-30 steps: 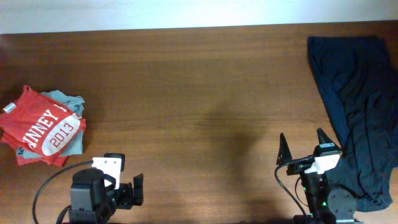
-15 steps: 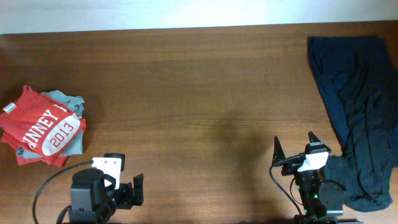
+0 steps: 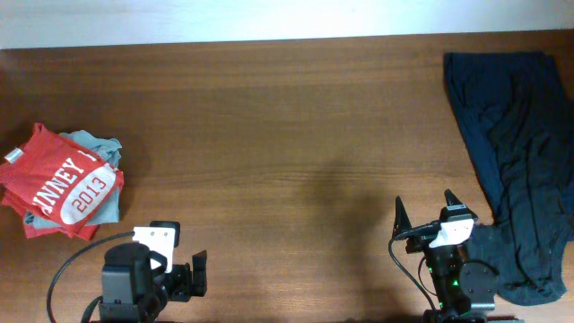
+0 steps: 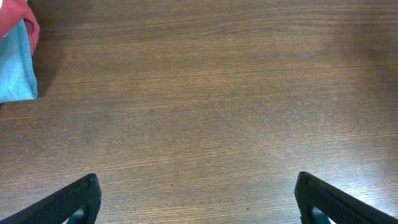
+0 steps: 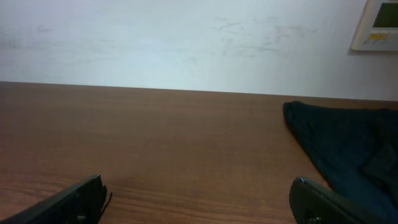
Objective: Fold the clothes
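right gripper (image 3: 423,203) spread wide, holding nothing; dark garment (image 3: 511,135) lies just to its right. left gripper (image 4: 197,180) spread too, folded red shirt (image 3: 63,184) ahead-left of it.

Office-like room: white wall (image 5: 186,37), wall-mounted control panel (image 5: 380,23), wooden table (image 5: 155,137).

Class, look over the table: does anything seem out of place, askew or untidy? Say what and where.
The dark navy garment along the table's right side lies rumpled and unfolded, bunched at its near end. At left, the folded red T-shirt sits slightly askew over a teal garment.
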Robot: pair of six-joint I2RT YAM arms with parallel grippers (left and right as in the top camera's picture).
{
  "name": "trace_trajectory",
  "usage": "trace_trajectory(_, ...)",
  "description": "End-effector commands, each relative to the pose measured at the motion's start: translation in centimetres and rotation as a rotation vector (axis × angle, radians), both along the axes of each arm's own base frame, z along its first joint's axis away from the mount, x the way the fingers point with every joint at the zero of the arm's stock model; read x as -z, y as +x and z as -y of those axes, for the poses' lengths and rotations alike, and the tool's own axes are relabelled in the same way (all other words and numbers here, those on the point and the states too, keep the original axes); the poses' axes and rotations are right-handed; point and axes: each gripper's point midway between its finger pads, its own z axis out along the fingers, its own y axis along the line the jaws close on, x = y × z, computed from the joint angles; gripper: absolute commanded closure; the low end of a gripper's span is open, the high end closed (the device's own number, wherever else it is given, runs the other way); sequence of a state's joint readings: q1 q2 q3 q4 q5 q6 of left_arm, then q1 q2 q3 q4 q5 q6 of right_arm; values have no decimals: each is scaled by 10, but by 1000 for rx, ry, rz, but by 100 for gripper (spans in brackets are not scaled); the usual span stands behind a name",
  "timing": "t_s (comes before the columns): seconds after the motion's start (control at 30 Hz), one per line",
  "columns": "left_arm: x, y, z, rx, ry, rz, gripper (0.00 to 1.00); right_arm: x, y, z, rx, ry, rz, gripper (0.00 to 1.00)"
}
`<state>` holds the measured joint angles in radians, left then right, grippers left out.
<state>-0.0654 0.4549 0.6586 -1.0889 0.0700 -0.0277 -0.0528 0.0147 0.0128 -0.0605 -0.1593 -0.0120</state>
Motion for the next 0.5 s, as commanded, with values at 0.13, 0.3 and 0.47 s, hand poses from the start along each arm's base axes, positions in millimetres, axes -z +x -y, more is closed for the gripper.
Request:
trace_trajectory(0.13, 0, 0, -2, -14, -1, 5, 1, 1, 0, -1, -8, -5, 3, 1)
trace_trajectory(0.3, 0, 0, -2, -14, -1, 5, 1, 1, 0, -1, -8, -5, 3, 1)
trace_trajectory(0.47, 1, 0, -2, -15, -1, 4, 1, 1, 0, -1, -7, -5, 3, 1)
